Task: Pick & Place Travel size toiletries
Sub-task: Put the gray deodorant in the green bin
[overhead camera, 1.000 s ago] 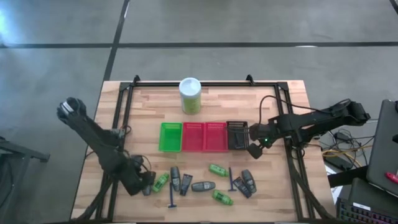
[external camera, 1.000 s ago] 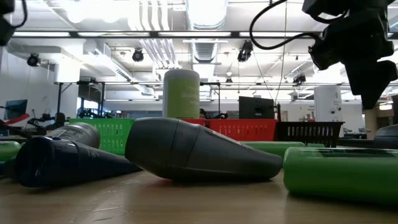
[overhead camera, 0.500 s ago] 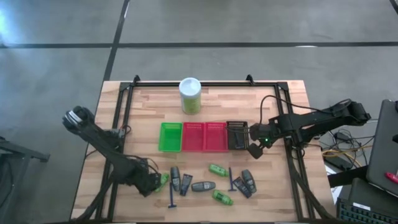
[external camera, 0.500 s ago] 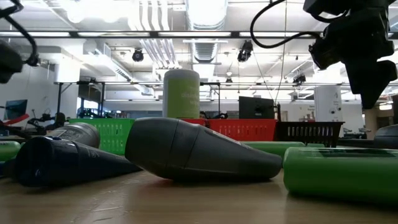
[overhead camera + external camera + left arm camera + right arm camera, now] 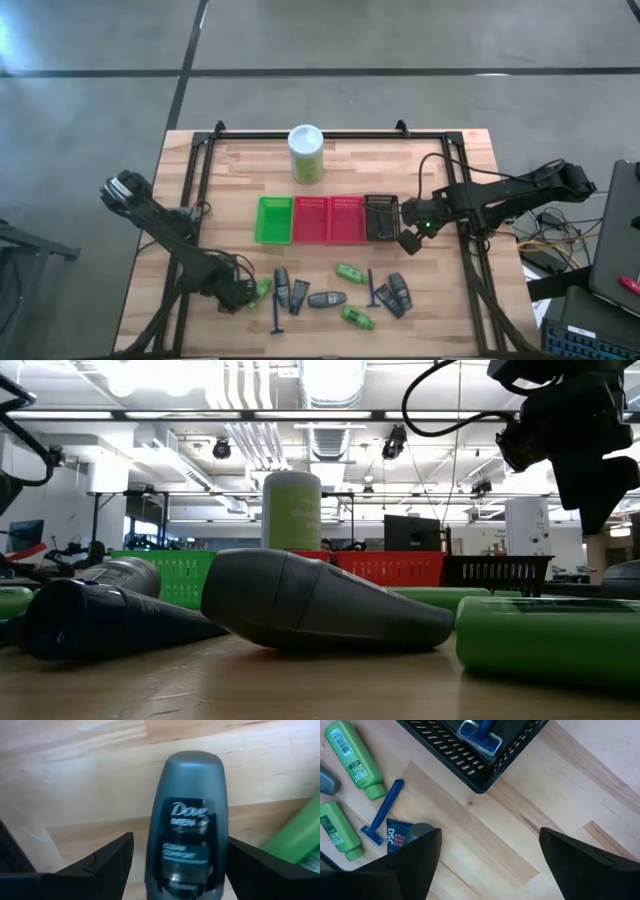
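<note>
Left tool [image 5: 240, 296] was low at the near left part of the worktop [image 5: 240, 170], with its two fingers [image 5: 100, 865] apart on both sides of a dark grey oval bottle [image 5: 187, 825]. This bottle lay flat on the wood between them, and I could not tell if the fingers touched it. A bright green bottle [image 5: 297, 837] lay just beside it.

Right tool [image 5: 410, 240] hung above the worktop, just beside the black basket [image 5: 380, 217], and its fingers [image 5: 405, 865] were also apart and held nothing. One blue T-shaped stick [image 5: 481, 734] lay inside the black basket [image 5: 470, 755]. Another blue stick [image 5: 382, 812], two green bottles [image 5: 352, 757] and a dark flat packet [image 5: 400, 837] lay on the wood near that basket.

Most of the other toiletries were scattered along the near edge of the worktop, in front of the row of baskets: the green basket [image 5: 274, 220], two red baskets [image 5: 328, 219] and the black one. A tall white-and-green canister [image 5: 306, 152] stood upright behind the row.
</note>
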Controlling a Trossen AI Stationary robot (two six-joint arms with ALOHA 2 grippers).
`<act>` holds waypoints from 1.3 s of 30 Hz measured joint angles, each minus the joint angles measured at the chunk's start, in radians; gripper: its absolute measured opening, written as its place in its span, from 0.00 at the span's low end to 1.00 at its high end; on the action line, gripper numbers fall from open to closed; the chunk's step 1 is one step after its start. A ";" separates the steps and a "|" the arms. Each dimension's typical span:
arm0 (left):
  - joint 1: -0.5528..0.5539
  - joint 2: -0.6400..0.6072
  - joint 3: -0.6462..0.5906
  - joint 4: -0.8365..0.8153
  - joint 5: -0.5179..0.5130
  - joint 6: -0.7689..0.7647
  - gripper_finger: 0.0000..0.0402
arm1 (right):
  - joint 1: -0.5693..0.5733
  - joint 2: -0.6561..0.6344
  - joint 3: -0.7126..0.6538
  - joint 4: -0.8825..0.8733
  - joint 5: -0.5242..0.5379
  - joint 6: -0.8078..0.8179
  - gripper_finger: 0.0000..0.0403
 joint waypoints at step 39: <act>0.421 -0.508 0.046 -0.053 -0.620 0.518 0.54 | -0.001 0.000 0.000 0.035 0.007 0.034 0.79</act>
